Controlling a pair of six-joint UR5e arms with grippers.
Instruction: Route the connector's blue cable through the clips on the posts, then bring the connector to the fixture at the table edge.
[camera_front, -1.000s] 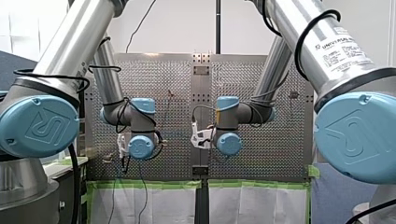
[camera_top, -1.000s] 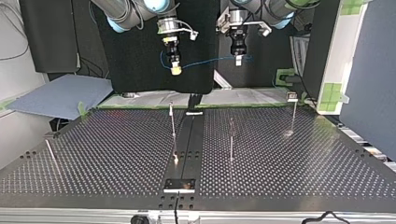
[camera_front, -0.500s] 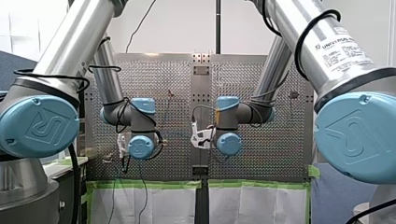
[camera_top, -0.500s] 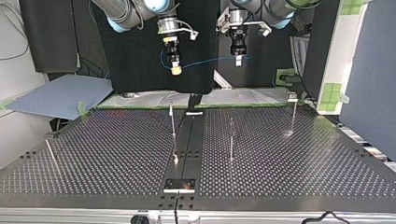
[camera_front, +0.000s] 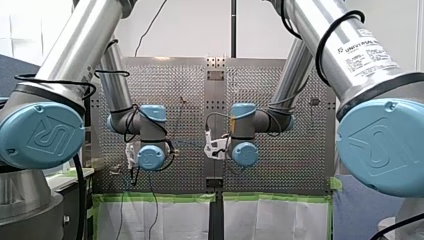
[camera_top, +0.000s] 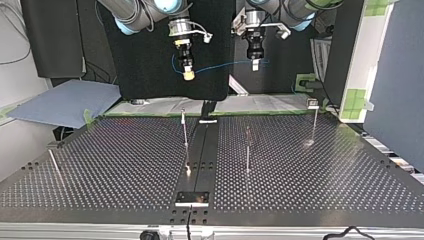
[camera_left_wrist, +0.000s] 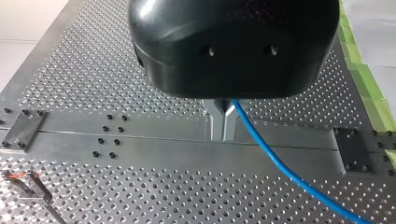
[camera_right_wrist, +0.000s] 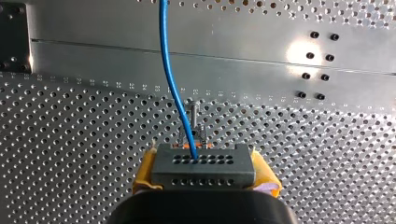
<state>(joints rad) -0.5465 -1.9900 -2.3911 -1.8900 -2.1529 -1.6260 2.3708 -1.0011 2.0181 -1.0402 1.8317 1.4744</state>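
Connector and blue cable are both in the air, well above the perforated tabletop and back from the posts that stand on it. My right claw is clamped on the grey connector body, its yellow pads pressed against either side, with the cable leaving the connector's face and running ahead of it. My left claw has its metal fingers drawn together on the cable further along, so in the top view a shallow blue span hangs between the two claws and a loose tail loops beyond each grip. The cable lies in none of the clips, so I judge the routing not yet begun. The risks come mostly from that span. If the arms move apart while lowering, the thin wire could be pulled tight and strain where it enters the connector, or slide through the smooth metal fingers and leave the left side uncontrolled. If they close in too much, the sag deepens and the cable could drape over a post top or pass beside a clip instead of seating in it. The posts look slender, so a claw or a taut cable brushing one could bend it or push its clip out of line. The loose tail may also snag on a post during the descent.
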